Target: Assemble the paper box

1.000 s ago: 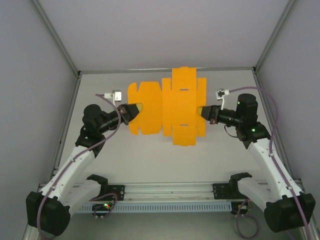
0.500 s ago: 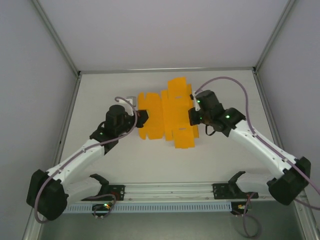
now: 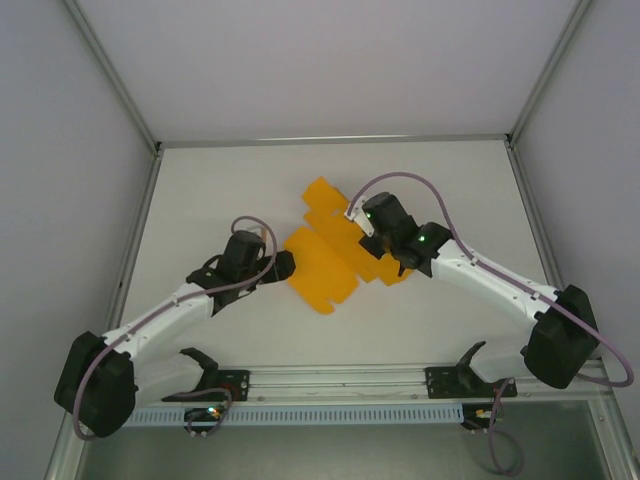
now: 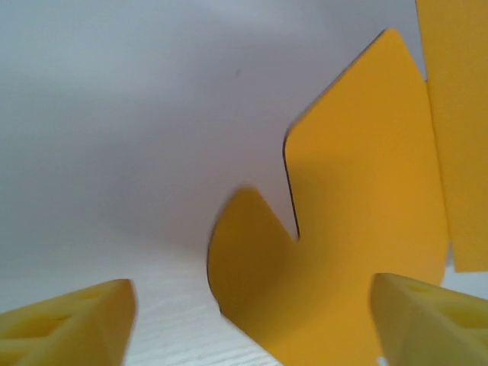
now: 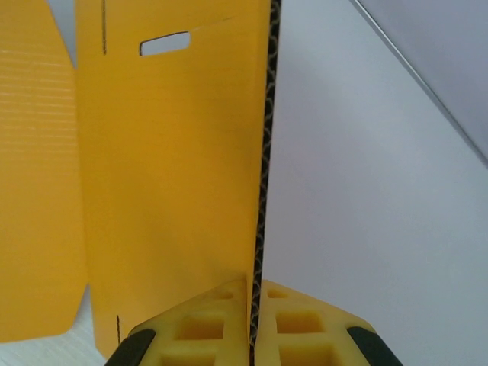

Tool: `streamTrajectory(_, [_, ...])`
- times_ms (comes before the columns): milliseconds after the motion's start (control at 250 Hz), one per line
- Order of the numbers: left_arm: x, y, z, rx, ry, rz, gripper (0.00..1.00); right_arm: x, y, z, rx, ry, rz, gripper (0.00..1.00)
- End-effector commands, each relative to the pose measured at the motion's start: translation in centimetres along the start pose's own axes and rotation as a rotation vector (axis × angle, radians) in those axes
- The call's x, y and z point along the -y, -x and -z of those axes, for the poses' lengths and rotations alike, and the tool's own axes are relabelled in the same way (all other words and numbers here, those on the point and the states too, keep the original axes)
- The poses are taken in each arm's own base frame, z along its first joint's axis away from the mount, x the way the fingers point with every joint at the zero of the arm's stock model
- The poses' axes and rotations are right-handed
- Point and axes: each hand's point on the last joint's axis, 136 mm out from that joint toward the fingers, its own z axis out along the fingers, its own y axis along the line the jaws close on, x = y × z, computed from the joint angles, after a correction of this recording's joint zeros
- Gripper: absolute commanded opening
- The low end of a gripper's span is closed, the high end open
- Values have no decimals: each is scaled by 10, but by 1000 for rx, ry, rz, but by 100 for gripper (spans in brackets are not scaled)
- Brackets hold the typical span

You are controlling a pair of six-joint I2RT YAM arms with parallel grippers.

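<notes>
The paper box (image 3: 322,262) is a flat orange-yellow die-cut sheet with many flaps, held up skewed over the middle of the white table (image 3: 220,190). My left gripper (image 3: 284,265) is at its left edge with the jaws wide open. In the left wrist view a rounded flap of the sheet (image 4: 343,229) sits ahead between my yellow fingers (image 4: 72,328), untouched. My right gripper (image 3: 366,230) is at the sheet's right side. The right wrist view has it (image 5: 255,328) shut on the sheet's thin edge, with the slotted panel (image 5: 168,191) standing up ahead.
Grey walls and a metal frame (image 3: 330,140) close the table at the back and both sides. An aluminium rail (image 3: 330,380) with both arm bases runs along the near edge. Bare table surface lies left, right and behind the sheet.
Both arms swung inward and nearer, and the sheet turned and moved toward the near side. My left gripper opened and let go of the sheet's left flap. The right stayed shut on it.
</notes>
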Motion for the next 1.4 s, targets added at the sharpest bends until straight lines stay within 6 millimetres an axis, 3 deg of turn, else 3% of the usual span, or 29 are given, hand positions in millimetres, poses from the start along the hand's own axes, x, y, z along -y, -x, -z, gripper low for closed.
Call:
streamTrajectory(0, [-14,-11,9,-38,50,11,98,-3,21,-9,93,-20,259,0])
streamTrajectory(192, [24,27,33,38,-115,46,100,15,32,-43,122,-250,547,0])
streamTrajectory(308, [50,60,52,80,-240,76,100,10,40,-57,197,-333,675,0])
streamTrajectory(463, [80,108,71,134,-395,119,98,-3,49,-62,278,-324,686,0])
streamTrajectory(647, [129,133,58,53,-596,128,85,-14,47,-76,267,-297,715,0])
streamTrajectory(755, [147,136,37,-26,-671,140,75,-16,48,-78,272,-290,702,0])
streamTrajectory(867, [157,125,21,-115,-700,145,66,-14,49,-78,271,-294,683,0])
streamTrajectory(1186, [136,87,-9,-203,-606,189,62,-9,54,-76,289,-293,609,0])
streamTrajectory(1398, [133,69,-11,-229,-588,179,61,-1,60,-70,299,-299,523,0])
